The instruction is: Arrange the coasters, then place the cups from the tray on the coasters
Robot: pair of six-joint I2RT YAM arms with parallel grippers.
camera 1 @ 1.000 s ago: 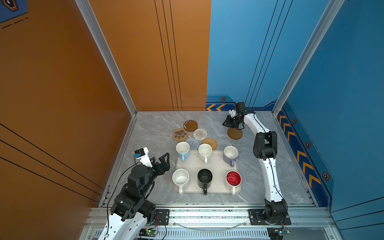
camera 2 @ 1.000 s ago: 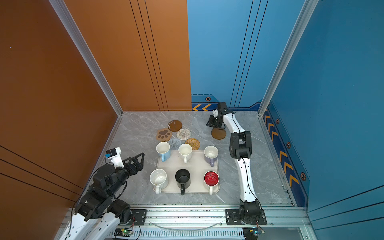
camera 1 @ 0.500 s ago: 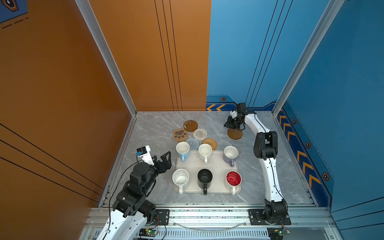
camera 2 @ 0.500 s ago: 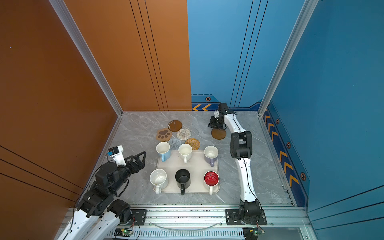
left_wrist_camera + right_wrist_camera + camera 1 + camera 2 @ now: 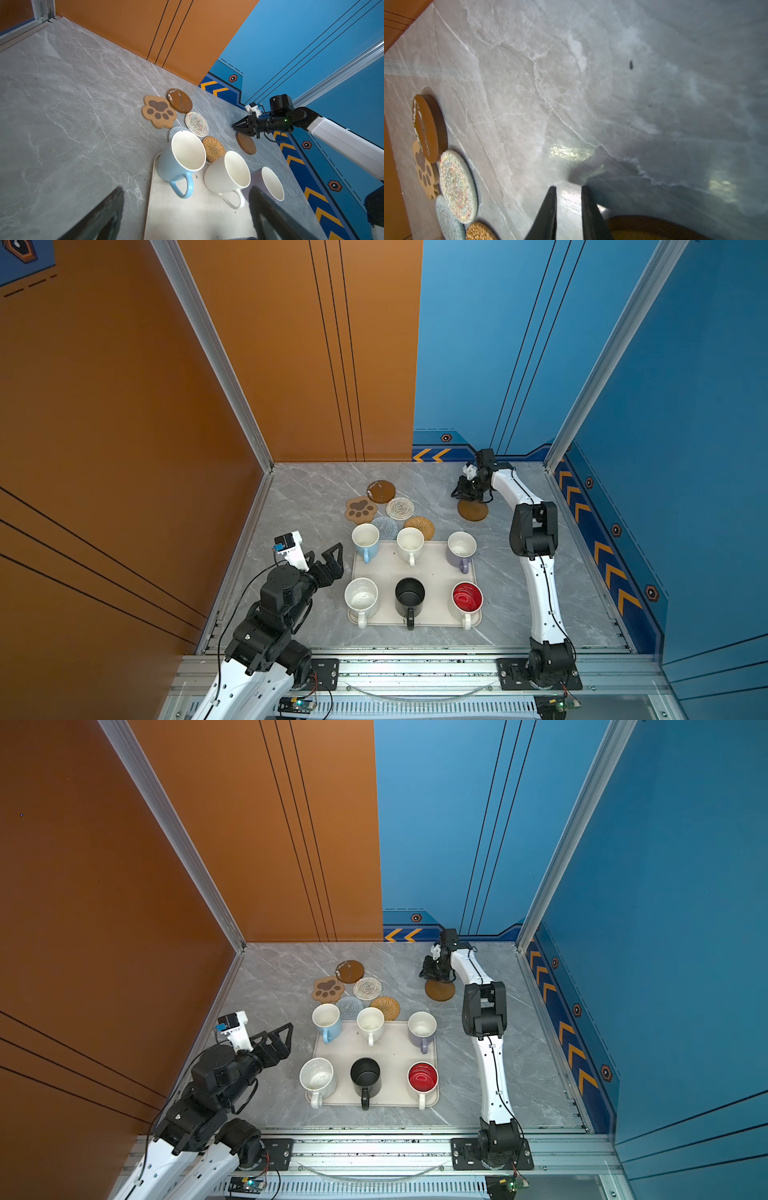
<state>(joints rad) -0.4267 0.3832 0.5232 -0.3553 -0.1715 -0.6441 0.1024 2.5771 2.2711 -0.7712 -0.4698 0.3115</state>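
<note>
Grey marble tabletop [image 5: 307, 506], right arm [image 5: 538, 593] stretched far back, right gripper [image 5: 459, 494] narrowly parted, empty, just beside brown wooden disc coaster [image 5: 473, 510], left gripper [image 5: 336, 560] spread wide beside cream rectangular tray [image 5: 434, 568]

Six cups [image 5: 409, 597] stand on the tray [image 5: 434, 568]; five coasters [image 5: 400, 508] cluster above it, another coaster [image 5: 472, 510] right of them by my right gripper [image 5: 460, 492].

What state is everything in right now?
Left tool: open, empty.
Right tool: barely open, empty.
Lone disc: flat, apart from the others.
Paw, scuffed disc, white, grey-blue, rattan coasters: flat, bunched.
Blue, cream, lavender, speckled, black, red-lined cups: upright on tray.
Tray: flat, holding all six.
</note>
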